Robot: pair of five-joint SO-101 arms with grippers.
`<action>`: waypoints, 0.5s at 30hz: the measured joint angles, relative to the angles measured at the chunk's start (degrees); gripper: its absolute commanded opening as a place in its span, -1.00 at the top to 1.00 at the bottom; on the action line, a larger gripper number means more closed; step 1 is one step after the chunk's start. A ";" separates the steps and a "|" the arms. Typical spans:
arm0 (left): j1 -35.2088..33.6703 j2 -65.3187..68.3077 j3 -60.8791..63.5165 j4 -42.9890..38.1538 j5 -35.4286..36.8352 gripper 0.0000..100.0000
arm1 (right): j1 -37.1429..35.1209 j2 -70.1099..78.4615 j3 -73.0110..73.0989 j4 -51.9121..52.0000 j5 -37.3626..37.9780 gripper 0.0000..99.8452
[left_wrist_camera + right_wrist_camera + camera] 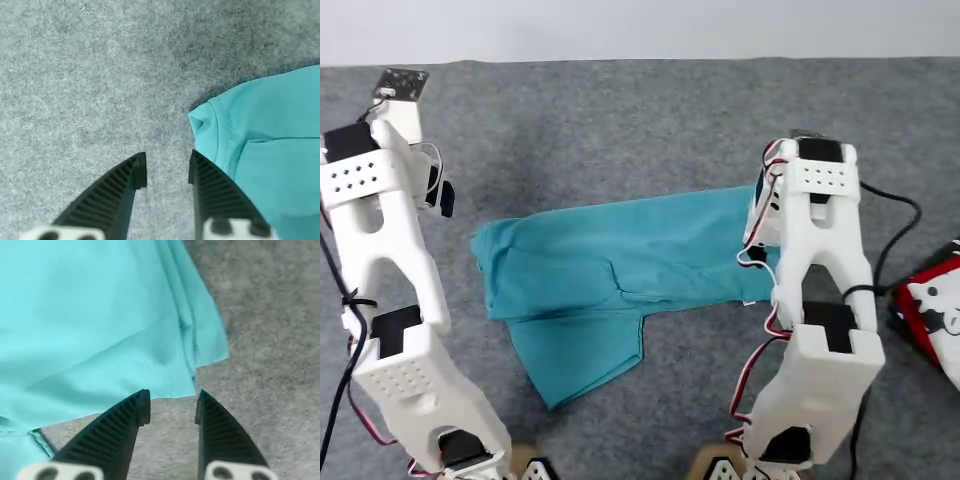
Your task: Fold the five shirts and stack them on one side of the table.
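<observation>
A teal shirt [610, 270] lies partly folded on the grey felt table top [620, 120], with one sleeve pointing toward the front. My left gripper [167, 172] is open above bare felt, just beside the shirt's left corner [240, 140] and not touching it. In the high view the left gripper [442, 197] sits left of the shirt. My right gripper [171, 407] is open with nothing in it, low over the felt at the hem corner of the shirt [100, 315]. In the high view the right arm [810, 230] covers the shirt's right end.
A red and white piece of cloth [935, 310] lies at the table's right edge. Black cables [895, 215] run from the right arm. Bare felt stretches behind the shirt and in front of it between the two arm bases.
</observation>
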 measured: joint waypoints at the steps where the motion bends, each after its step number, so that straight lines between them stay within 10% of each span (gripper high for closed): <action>1: 0.00 0.00 0.44 -0.09 0.00 0.70 | -0.53 0.62 0.00 0.00 0.00 0.71; 15: 0.00 0.00 2.90 -1.32 -1.05 0.70 | -0.35 8.00 0.00 -1.85 0.00 0.71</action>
